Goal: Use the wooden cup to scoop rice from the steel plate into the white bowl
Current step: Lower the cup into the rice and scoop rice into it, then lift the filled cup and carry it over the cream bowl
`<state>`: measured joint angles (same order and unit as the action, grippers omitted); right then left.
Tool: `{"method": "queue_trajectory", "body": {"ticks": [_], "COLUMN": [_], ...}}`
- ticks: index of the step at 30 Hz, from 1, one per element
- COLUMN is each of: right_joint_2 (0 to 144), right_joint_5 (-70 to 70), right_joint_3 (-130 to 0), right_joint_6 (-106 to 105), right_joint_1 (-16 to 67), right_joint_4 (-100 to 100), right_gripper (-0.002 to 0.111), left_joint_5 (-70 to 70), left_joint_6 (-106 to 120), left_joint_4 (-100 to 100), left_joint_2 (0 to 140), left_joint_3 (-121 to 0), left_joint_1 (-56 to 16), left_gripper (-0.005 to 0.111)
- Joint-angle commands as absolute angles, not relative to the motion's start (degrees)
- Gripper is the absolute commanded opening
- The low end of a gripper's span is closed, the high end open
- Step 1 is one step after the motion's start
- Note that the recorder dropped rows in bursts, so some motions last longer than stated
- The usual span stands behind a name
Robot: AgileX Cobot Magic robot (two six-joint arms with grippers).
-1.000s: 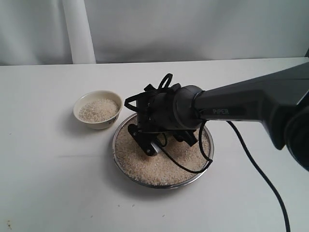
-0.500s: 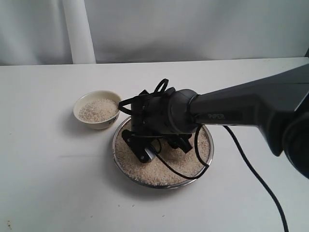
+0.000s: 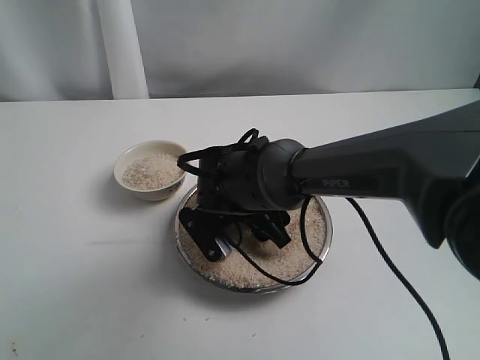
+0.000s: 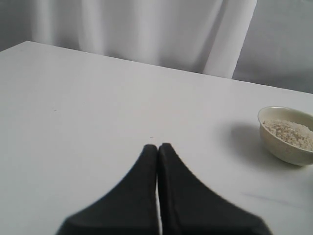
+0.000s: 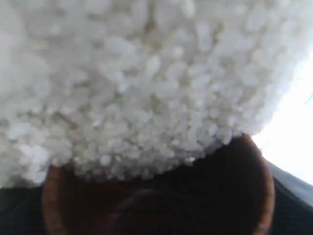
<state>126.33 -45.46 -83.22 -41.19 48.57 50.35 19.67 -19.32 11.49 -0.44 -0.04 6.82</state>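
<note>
PIPER lettering on right arm (image 3: 375,161), wooden cup (image 5: 161,200) against rice (image 5: 146,73)

White tabletop (image 3: 75,300); pale grey draped backdrop (image 3: 300,45) behind; white upright post (image 3: 124,49) rear left; soft even light.

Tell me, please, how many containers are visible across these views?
3: the large round shiny steel plate of rice beneath the right gripper; the small cream-white ceramic bowl next to it; the reddish-brown wooden cup held in that gripper, visible only in the right wrist view.
</note>
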Motion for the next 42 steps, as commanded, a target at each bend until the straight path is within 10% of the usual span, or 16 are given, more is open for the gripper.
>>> {"method": "queue_trajectory", "body": {"ticks": [1,42], "right_joint_2": [125.50,120.89], "right_joint_5": [-44.07,-38.30], "right_joint_3": [-83.40,-83.48], "right_joint_6": [-41.98,-49.00], "right_joint_1": [49.37,42.12], "right_joint_4": [47.47,8.09], "right_gripper": [0.000,0.000], "left_joint_5": [19.31,19.31], "left_joint_6": [-19.45,-19.45], "left_joint_4": [11.28,11.28], "left_joint_2": [0.00,0.00], "left_joint_3": [0.00,0.00], "left_joint_1": [6.74,6.74], "left_gripper": [0.000,0.000]}}
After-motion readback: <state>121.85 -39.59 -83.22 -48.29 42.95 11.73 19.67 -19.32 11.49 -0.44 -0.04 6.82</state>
